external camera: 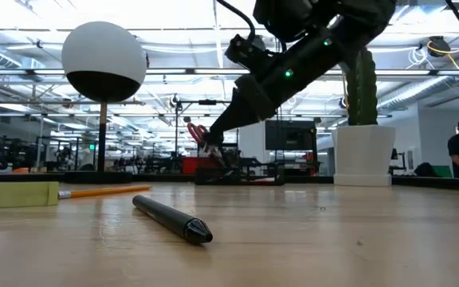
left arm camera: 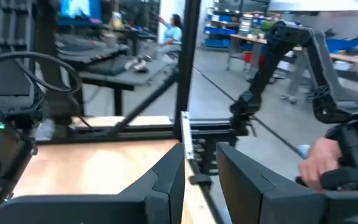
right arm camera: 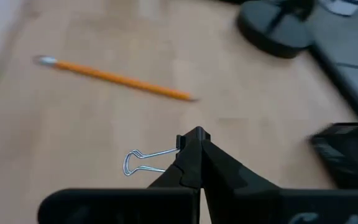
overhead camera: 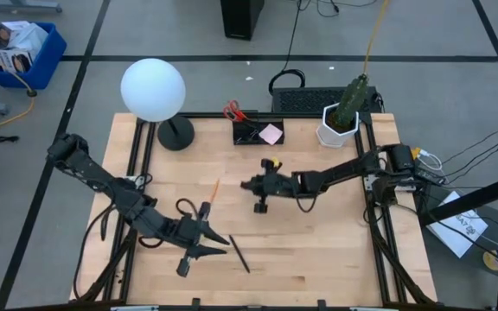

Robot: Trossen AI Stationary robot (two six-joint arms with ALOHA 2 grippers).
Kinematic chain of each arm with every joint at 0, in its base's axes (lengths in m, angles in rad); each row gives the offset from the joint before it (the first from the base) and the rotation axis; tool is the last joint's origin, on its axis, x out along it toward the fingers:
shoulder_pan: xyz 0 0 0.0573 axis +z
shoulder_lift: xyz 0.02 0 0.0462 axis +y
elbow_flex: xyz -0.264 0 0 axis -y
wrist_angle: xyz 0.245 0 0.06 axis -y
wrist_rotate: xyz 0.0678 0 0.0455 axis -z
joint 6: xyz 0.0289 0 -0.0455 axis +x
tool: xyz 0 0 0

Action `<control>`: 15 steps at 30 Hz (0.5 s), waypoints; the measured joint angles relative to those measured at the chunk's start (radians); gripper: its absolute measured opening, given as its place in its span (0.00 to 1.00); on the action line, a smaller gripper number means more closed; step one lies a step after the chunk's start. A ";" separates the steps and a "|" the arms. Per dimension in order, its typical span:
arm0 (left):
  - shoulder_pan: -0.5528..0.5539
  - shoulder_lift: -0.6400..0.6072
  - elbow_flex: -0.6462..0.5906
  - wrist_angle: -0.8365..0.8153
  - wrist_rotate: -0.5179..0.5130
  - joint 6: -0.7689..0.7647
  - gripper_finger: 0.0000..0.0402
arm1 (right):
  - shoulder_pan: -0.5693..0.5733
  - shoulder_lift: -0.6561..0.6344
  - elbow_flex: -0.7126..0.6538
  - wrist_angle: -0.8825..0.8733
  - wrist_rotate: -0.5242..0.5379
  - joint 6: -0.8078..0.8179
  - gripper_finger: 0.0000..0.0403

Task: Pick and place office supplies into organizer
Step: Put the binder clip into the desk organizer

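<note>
My right gripper (overhead camera: 249, 184) hangs over the table's middle, shut on a small binder clip (right arm camera: 146, 162). The low view shows this gripper (external camera: 208, 143) raised above the wood. An orange pencil (overhead camera: 213, 191) lies flat just left of it, also visible in the right wrist view (right arm camera: 117, 78). A black pen (overhead camera: 239, 253) lies near the front edge, right of my open left gripper (overhead camera: 223, 245). The black organizer (overhead camera: 258, 132) stands at the far edge and holds red-handled scissors (overhead camera: 232, 111) and a pink sticky-note pad (overhead camera: 271, 133). My right gripper pinches the binder clip at its black body (right arm camera: 180, 144), right at the fingertips (right arm camera: 197, 138). The silver wire handles (right arm camera: 143, 162) stick out sideways from the fingers. The clip is lifted clear of the table.
A lamp with a white globe (overhead camera: 152, 89) and round black base (overhead camera: 175, 132) stands left of the organizer. A white plant pot (overhead camera: 337, 128) stands to the organizer's right. A small yellow-and-black item (overhead camera: 272, 162) shows beside the right arm. A pale yellow block (external camera: 18, 194) lies by the pencil's end.
</note>
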 joint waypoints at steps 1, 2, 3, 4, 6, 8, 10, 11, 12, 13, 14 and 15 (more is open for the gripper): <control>-0.010 0.000 0.000 0.005 -0.030 0.016 0.24 | -0.018 -0.011 0.000 -0.003 0.000 -0.012 0.00; -0.017 0.000 0.000 0.007 -0.057 0.031 0.24 | -0.036 -0.022 0.000 -0.001 -0.001 -0.022 0.00; -0.023 0.000 0.000 0.006 -0.081 0.045 0.24 | -0.055 -0.034 0.000 0.001 -0.001 -0.033 0.00; -0.028 0.000 0.000 0.003 -0.103 0.056 0.24 | -0.074 -0.047 0.000 -0.002 -0.001 -0.042 0.00; -0.032 0.000 0.000 -0.006 -0.138 0.064 0.24 | -0.113 -0.068 0.000 0.005 -0.001 -0.064 0.00; -0.033 0.000 0.000 -0.014 -0.166 0.063 0.24 | -0.152 -0.084 0.000 0.020 -0.002 -0.084 0.00; -0.033 0.000 0.000 -0.015 -0.185 0.065 0.24 | -0.191 -0.088 0.000 0.045 -0.009 -0.095 0.00; -0.033 0.000 0.000 -0.014 -0.191 0.066 0.24 | -0.212 -0.088 0.000 0.060 -0.028 -0.098 0.00; -0.033 0.000 0.000 -0.012 -0.197 0.068 0.24 | -0.233 -0.088 0.000 0.068 -0.049 -0.098 0.00; -0.033 -0.003 -0.001 -0.009 -0.209 0.076 0.24 | -0.254 -0.086 0.000 0.079 -0.075 -0.098 0.00; -0.033 -0.007 -0.001 -0.009 -0.221 0.087 0.24 | -0.273 -0.078 0.000 0.097 -0.086 -0.097 0.00; -0.033 -0.015 -0.001 -0.006 -0.235 0.099 0.24 | -0.292 -0.068 0.001 0.113 -0.095 -0.097 0.00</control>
